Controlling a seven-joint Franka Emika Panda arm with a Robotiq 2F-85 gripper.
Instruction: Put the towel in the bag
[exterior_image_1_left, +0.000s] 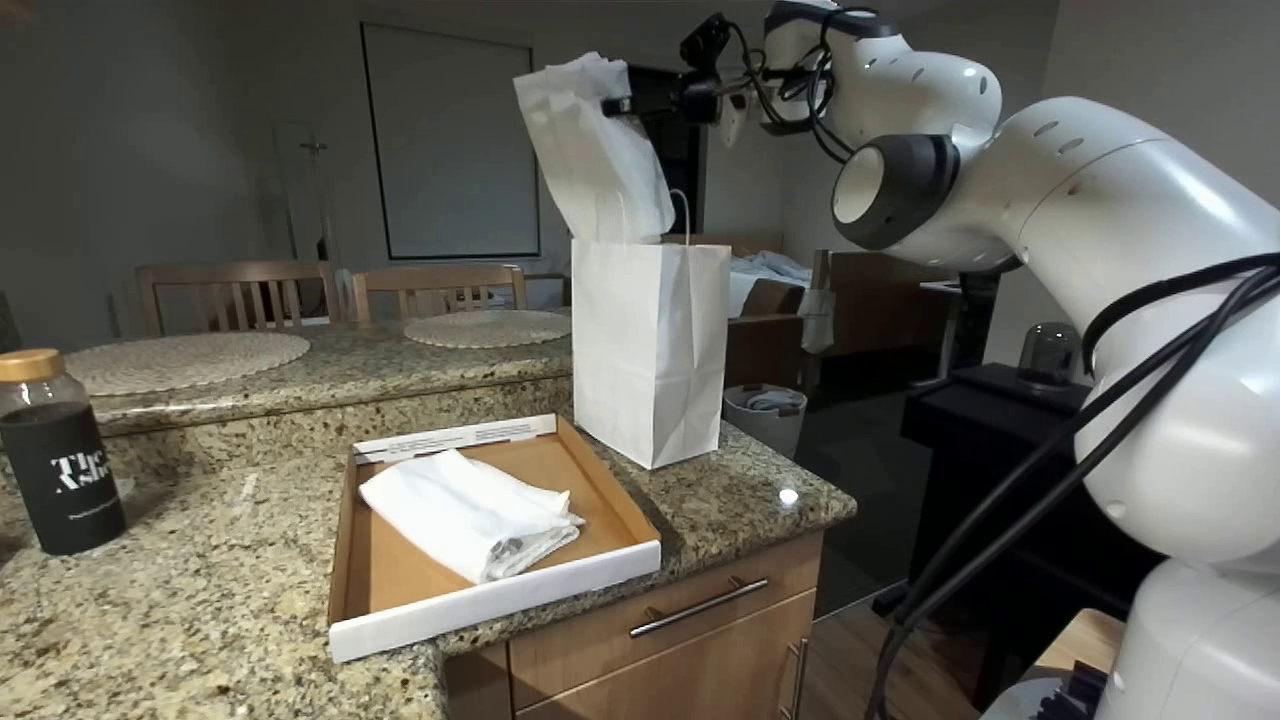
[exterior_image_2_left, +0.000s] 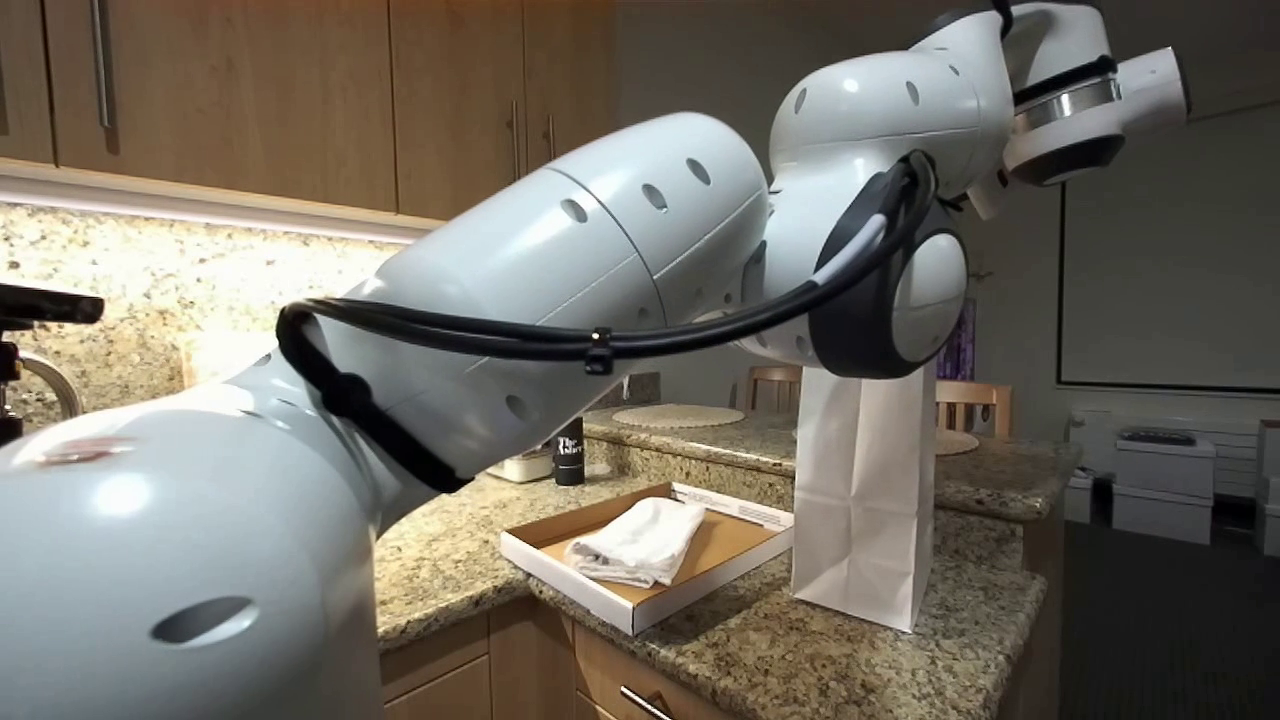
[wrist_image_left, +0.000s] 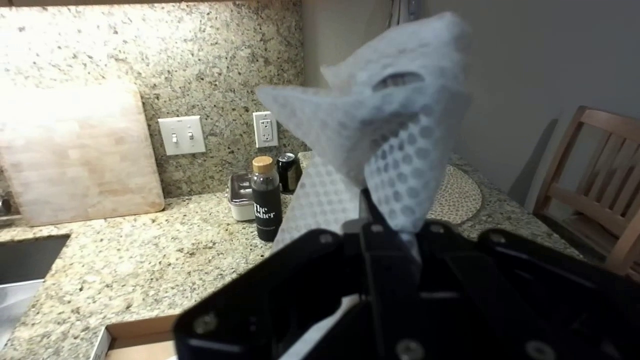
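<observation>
A white towel (exterior_image_1_left: 590, 150) with a dotted weave hangs from my gripper (exterior_image_1_left: 622, 106) over the white paper bag (exterior_image_1_left: 645, 350). My gripper is shut on the towel's upper part. The towel's lower end meets the bag's rim beside the handle; whether it is inside is hidden. In the wrist view the towel (wrist_image_left: 325, 195) bunches up around the fingertips (wrist_image_left: 387, 215). The bag also stands upright in an exterior view (exterior_image_2_left: 860, 500), where the arm hides its top, the gripper and the held towel. A second, folded white towel (exterior_image_1_left: 475, 515) lies in the shallow cardboard box (exterior_image_1_left: 495, 600).
The bag stands near the counter's (exterior_image_1_left: 760, 500) corner, against the raised ledge (exterior_image_1_left: 340, 415). A dark bottle with a wooden cap (exterior_image_1_left: 60, 460) stands at the far side. Round placemats (exterior_image_1_left: 190, 360) lie on the ledge. Chairs (exterior_image_1_left: 240, 290) stand behind it.
</observation>
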